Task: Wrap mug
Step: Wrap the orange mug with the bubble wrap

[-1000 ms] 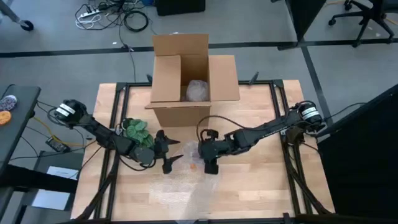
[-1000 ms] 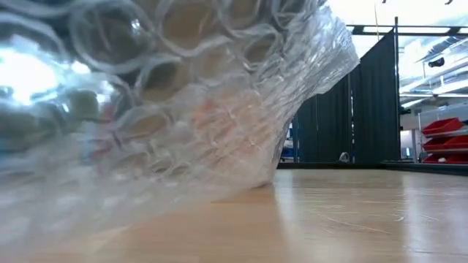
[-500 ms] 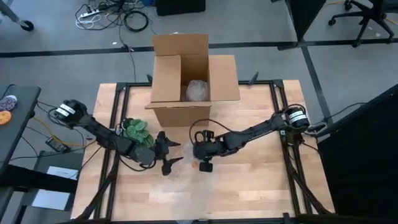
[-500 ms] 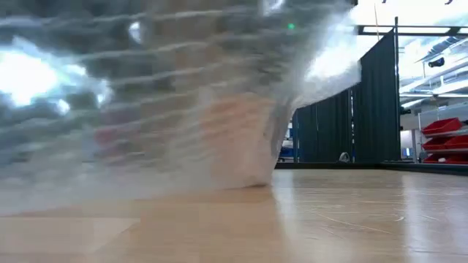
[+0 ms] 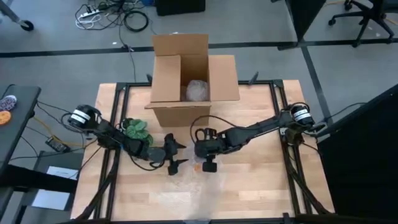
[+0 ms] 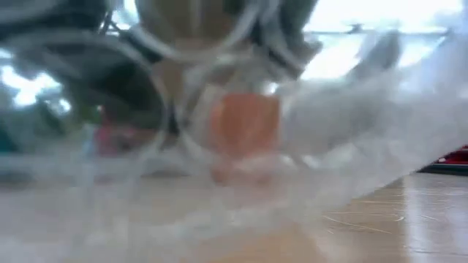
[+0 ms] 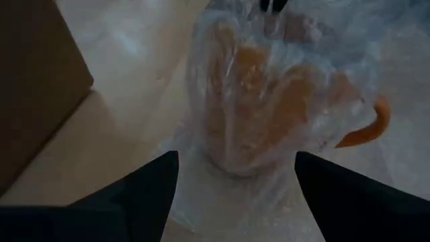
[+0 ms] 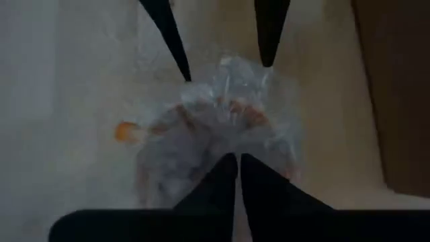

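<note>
**Both grippers at the half-wrapped mug, table centre**

I read the left gripper (image 5: 175,155) as spread wide; its two fingers (image 7: 144,195) stand well apart, and the orange mug (image 7: 282,114) sits straight ahead of them, between their tips and not touching either; the mug is covered in bubble wrap (image 7: 235,81), with only its orange handle showing bare at one side.

I read the right gripper (image 5: 208,158) as pinched narrow; its fingertips (image 8: 236,176) lie almost together, pressed onto the wrap (image 8: 222,128) directly in front of them; whether they clamp the film or only rest against it, I cannot tell; the left arm's fingers show as two dark points on the far side of the bundle from this gripper.

In the high view the mug (image 5: 196,165) lies between the two grippers, just beside the right one; the open cardboard box (image 5: 193,81) stands beyond both; a green patterned object (image 5: 135,129) lies near the left arm.

In the low view the wrap (image 6: 219,190) fills the picture, the mug (image 6: 245,124) a blurred orange patch behind it.
</note>
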Available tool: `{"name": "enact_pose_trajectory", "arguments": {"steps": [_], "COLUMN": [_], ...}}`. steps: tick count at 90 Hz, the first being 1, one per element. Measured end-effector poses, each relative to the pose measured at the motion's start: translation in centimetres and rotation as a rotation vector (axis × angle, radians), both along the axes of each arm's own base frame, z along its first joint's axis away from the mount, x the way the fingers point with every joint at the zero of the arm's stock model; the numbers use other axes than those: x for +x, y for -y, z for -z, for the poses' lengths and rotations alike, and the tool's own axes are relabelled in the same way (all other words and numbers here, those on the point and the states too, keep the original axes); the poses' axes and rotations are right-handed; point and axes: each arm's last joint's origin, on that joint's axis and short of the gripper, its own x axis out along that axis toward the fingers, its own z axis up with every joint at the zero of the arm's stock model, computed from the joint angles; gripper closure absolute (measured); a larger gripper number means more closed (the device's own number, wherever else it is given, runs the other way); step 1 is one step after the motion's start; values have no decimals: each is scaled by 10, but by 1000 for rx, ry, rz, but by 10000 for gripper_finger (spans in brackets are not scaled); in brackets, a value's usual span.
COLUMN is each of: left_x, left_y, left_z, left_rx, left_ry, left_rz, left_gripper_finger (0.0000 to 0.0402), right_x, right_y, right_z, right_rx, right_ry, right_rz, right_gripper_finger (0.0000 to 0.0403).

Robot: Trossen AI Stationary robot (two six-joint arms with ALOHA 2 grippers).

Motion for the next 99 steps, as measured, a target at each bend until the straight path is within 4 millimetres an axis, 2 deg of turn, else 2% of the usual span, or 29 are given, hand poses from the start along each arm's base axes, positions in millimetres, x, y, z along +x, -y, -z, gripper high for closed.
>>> {"name": "enact_pose_trajectory", "arguments": {"steps": [17, 27, 40, 54, 78, 86, 99], "left_x": [0, 0, 0, 0, 0, 0, 0], "left_y": [0, 0, 0, 0, 0, 0, -1], "left_z": [0, 0, 0, 0, 0, 0, 0], "left_rx": [-1, -1, -1, -2, 0, 1, 2], "left_ry": [2, 2, 3, 4, 2, 2, -2], "left_rz": [0, 0, 0, -1, -1, -1, -3], "left_gripper_finger": [117, 117, 117, 117, 117, 117, 117], "right_x": [-3, -4, -6, -2, 10, 19, 32], "right_y": [-27, -47, -59, -49, -11, -2, 2], "right_z": [-19, -18, -7, 6, 16, 29, 64], "right_rx": [142, 220, 175, 10, -22, -7, 15], "right_ry": [30, 58, 33, 12, -31, -57, -138], "right_rz": [-140, -232, -225, -103, 10, 13, -14], "right_gripper_finger": [402, 403, 403, 403, 403, 403, 403]}}
